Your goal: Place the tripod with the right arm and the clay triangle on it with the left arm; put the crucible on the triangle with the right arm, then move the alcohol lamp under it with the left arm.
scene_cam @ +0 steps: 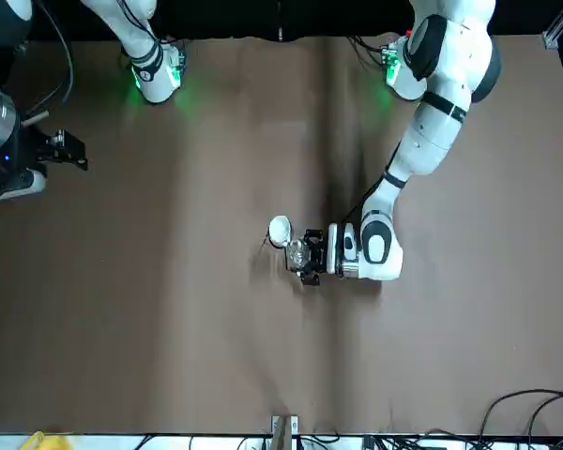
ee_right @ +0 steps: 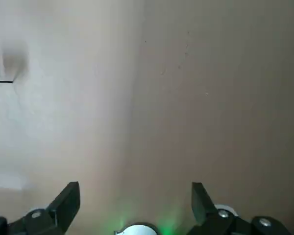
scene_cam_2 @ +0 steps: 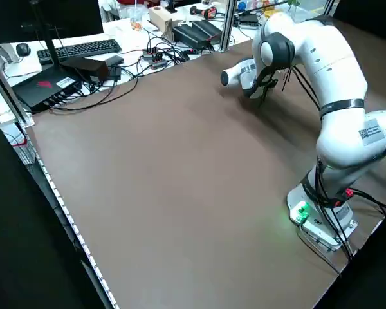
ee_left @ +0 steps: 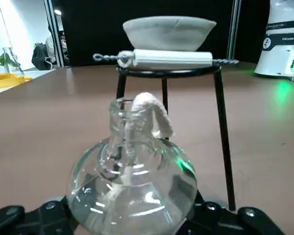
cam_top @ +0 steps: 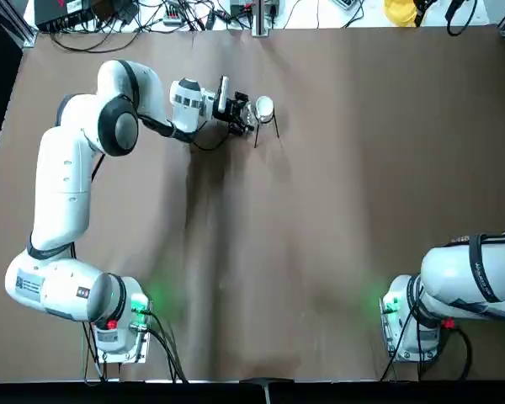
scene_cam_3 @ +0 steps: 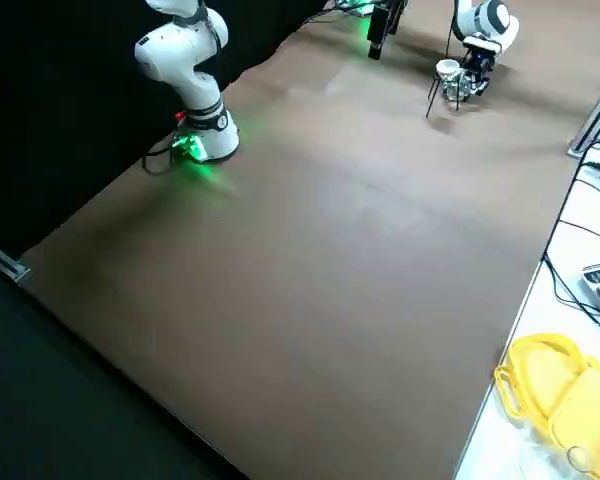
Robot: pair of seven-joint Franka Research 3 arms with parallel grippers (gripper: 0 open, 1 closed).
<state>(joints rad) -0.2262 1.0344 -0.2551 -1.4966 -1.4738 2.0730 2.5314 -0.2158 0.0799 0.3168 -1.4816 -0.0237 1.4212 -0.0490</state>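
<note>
alcohol lamp (ee_left: 132,183), clear glass with a white wick, sits gripped low in the left gripper (cam_top: 240,114) jaws, just beside the tripod (ee_left: 172,105) at the far side of the tabletop (cam_top: 362,210). clay triangle (ee_left: 166,58) and crucible (ee_left: 169,32) already rest on the ring. to finish well, slide the lamp low between two legs without nudging them, centre it under the cup, then release. right gripper (ee_right: 134,210) hangs open and empty, well apart.

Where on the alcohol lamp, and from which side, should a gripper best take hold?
Grip the alcohol lamp low across its rounded belly, coming in level with the table from the side away from the tripod. The neck and wick are narrow, and the crucible on the clay triangle blocks any approach from above. The left gripper appears to hold it so.
</note>
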